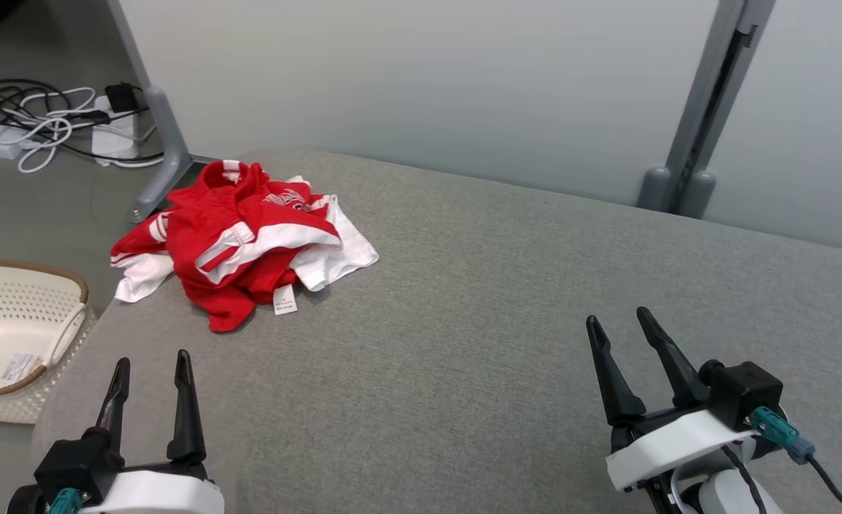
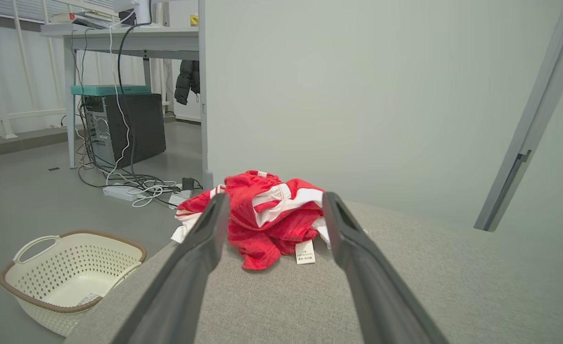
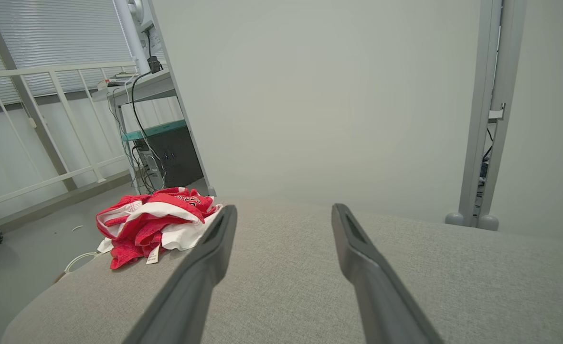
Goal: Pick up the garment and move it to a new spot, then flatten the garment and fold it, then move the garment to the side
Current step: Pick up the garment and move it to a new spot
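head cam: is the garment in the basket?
No, the red and white garment lies crumpled on the grey surface, while the basket sits on the floor beside it.

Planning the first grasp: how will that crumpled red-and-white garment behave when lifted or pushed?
Likely floppy: the garment lies in a creased heap, so it should sag. Its edge overhangs the grey surface; a push might slide it off.

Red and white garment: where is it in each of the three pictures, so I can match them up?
Head view: garment at upper left, crumpled on the far left corner of the grey fabric surface.
Left wrist view: centre, just below mid-height.
Right wrist view: left of middle.
Shared landmark: the grey post at each view's right.
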